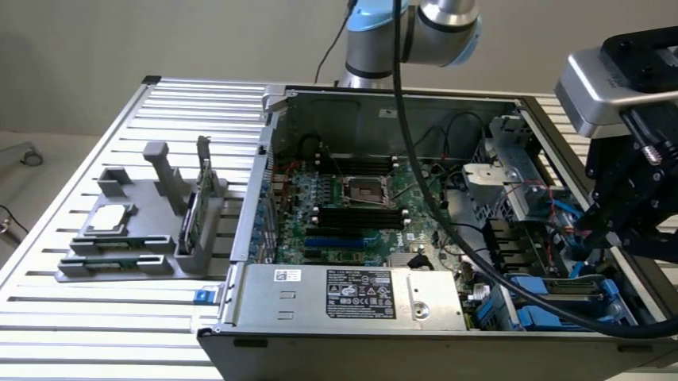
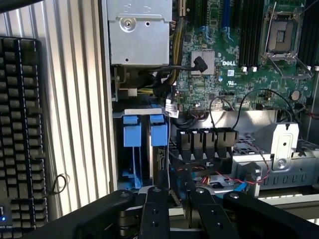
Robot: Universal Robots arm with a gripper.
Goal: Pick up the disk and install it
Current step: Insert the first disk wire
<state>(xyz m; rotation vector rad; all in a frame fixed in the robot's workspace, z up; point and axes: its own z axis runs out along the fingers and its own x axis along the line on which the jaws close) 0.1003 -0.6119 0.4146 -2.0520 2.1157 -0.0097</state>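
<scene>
Slatted metal counter, open computer case laid on it, and the disk is spotted standing on edge in the drive bay at the case's corner, with a second blue carrier just beside it. Its long side is run straight toward the hand, which is hung close over the bay. The disk is judged a touch off-centre, toward the case wall. Open or closed? The hand is open.

Plain beige wall, slatted aluminium table, pale floor
</scene>
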